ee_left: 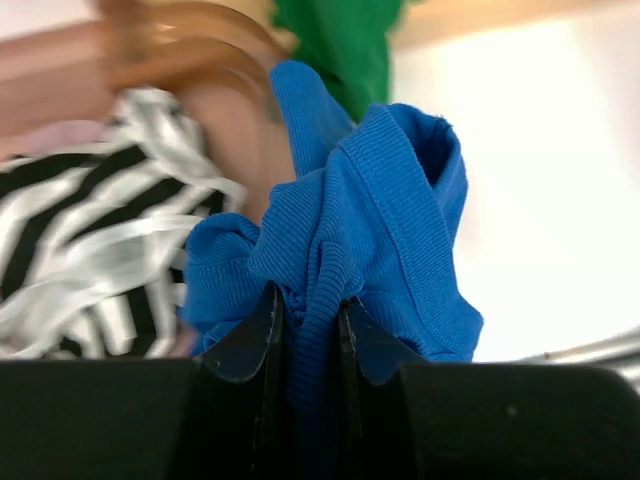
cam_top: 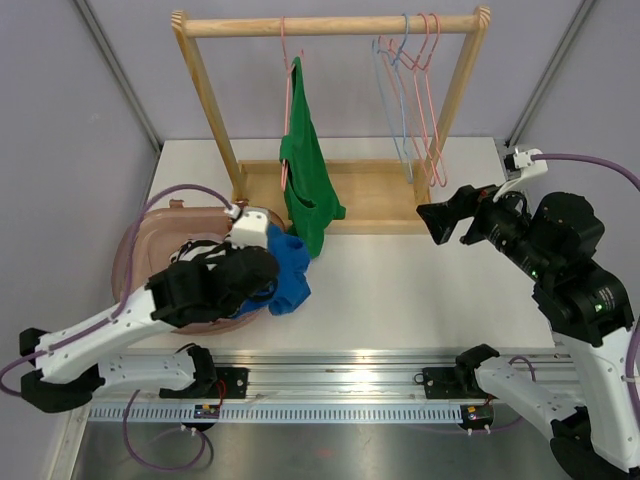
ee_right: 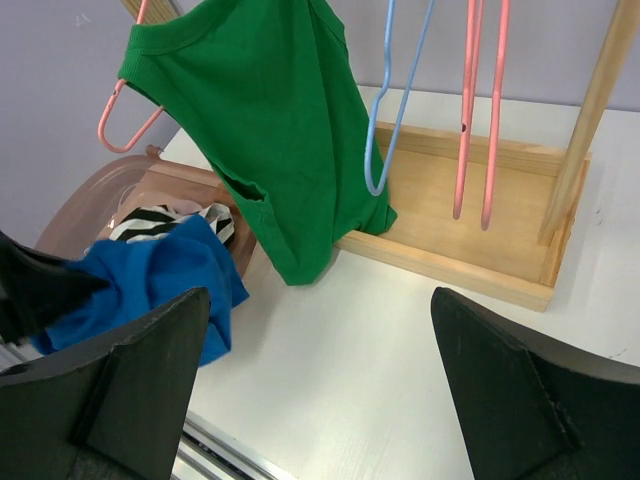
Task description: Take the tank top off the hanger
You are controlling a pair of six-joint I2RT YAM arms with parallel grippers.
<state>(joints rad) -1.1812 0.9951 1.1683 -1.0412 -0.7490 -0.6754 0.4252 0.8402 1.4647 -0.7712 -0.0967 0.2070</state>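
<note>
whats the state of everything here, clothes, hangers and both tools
green tank top, hanging askew on its pink hanger
blue garment, bunched, pinched in the left tool
striped garment, lying in the pink bin
spare hangers, bare, on the rail
left tool, shut on the blue garment
right tool, open, empty

A green tank top (cam_top: pixel 305 180) is being carried on a pink wire hanger (cam_top: pixel 287 70). One shoulder strap is being held up at the hanger's top, and the body is being draped down at a slant. Both are being viewed ahead and to the left of the right end effector (ee_right: pixel 320 400), well apart from it, and just beyond the left end effector (ee_left: pixel 305 330).
</note>
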